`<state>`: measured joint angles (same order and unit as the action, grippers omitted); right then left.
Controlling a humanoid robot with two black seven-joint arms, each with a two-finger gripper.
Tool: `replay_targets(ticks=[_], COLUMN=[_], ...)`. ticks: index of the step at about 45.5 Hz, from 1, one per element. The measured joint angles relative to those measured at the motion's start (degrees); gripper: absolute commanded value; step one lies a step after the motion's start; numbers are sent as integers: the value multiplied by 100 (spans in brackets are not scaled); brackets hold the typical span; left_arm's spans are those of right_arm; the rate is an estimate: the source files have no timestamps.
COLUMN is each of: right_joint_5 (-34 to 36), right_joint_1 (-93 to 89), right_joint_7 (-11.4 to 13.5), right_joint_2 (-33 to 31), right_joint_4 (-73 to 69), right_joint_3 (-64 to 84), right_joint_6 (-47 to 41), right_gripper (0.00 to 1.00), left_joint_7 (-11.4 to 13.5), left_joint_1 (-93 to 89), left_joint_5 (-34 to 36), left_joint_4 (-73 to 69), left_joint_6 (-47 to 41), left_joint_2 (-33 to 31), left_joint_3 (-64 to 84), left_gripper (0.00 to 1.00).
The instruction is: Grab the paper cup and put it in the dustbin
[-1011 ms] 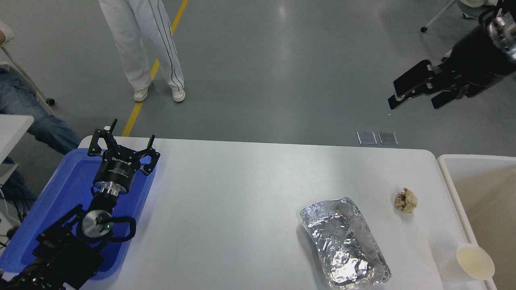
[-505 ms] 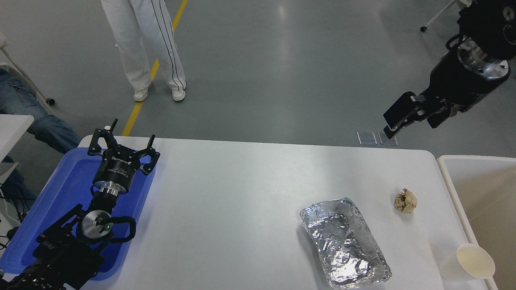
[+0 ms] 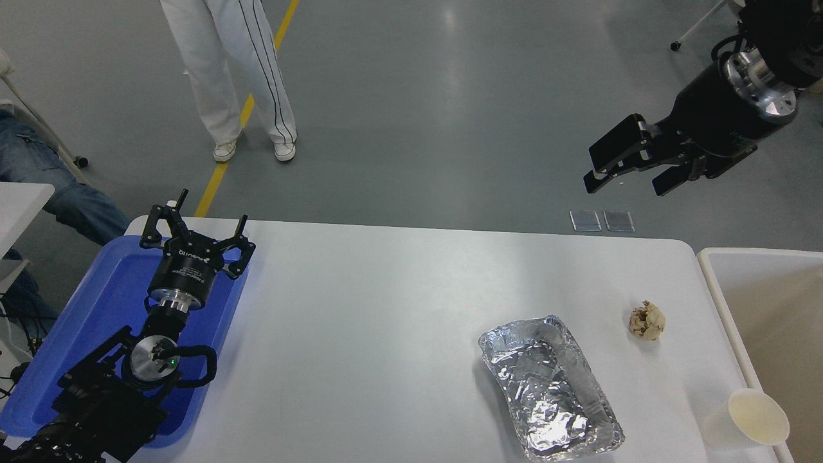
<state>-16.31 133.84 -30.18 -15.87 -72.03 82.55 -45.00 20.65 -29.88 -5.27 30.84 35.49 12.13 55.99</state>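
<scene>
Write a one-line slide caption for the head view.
Open right gripper raised beyond the table; small white paper cup stands beside the large white rectangular dustbin.

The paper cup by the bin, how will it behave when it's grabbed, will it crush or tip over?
The paper cup looks thin-walled and empty, so it is probably very light and could crush under a firm squeeze. It stands at the table's edge beside the dustbin, so a nudge from the right tool may tip it or knock it off.

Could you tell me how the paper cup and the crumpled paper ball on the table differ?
The paper cup is white, smooth and intact, standing upright at the table's near right corner beside the dustbin; the paper ball is brown, crumpled and smaller, sitting farther back. Both are free on the table, untouched.
</scene>
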Motion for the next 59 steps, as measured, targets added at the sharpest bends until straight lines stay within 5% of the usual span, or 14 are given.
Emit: replay_targets(ticks=[9, 13, 41, 59], right_joint_5=[216, 218, -1219, -1778], right_joint_1=[-40, -99, -1514, -2297], right_joint_7=[-1, 2, 32, 31], right_joint_2=[59, 85, -15, -829], right_joint_4=[20, 20, 24, 140], right_joint_3=[156, 195, 284, 235], right_joint_6=[0, 0, 1, 1], right_gripper=[99, 84, 83, 83], left_joint_7=[0, 0, 0, 0], left_joint_1=[0, 0, 0, 0], left_joint_5=[0, 0, -1, 0], left_joint_4=[0, 0, -2, -2], left_joint_6=[0, 0, 0, 2], left_joint_2=[0, 0, 1, 0], left_joint_3=[0, 0, 0, 0], left_gripper=[100, 100, 100, 100])
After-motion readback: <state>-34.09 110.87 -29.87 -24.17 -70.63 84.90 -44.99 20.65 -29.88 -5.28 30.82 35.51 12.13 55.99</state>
